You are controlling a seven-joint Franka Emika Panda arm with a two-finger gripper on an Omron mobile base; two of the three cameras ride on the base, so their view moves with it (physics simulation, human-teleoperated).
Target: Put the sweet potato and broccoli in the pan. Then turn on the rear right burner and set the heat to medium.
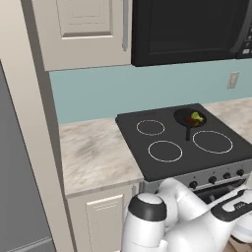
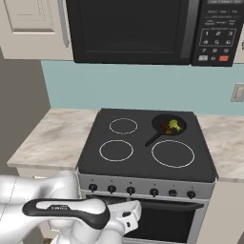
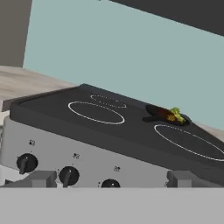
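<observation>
The pan was seen on the rear right burner of the cooktop, with the sweet potato and broccoli lying side by side inside it. The gripper was held low before the knobs, its jaws wide apart and empty.

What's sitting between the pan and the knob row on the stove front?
Only bare black cooktop: the large front right ring lies between the pan and the knobs, with nothing on it, seen in the right base view.
</observation>
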